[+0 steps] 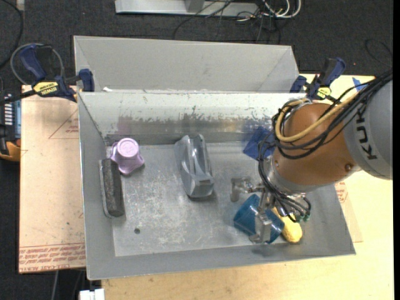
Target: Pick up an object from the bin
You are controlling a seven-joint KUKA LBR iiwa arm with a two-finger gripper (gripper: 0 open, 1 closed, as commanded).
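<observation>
The gripper (pixel 267 225) sits low between a blue cup (pixel 245 217) and a yellow lump (pixel 292 232). Whether it is spread or pressed together cannot be told.

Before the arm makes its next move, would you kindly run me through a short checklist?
1. Gripper low over the bin, at its lower right in the view: ok.
2. Blue object right beside the gripper: ok.
3. Target free of neighbours: not ok, yellow object crowds the other side.
4. Something already held: cannot tell.
5. Purple cup, dark bar and grey stapler-like object away from the arm: ok.
</observation>
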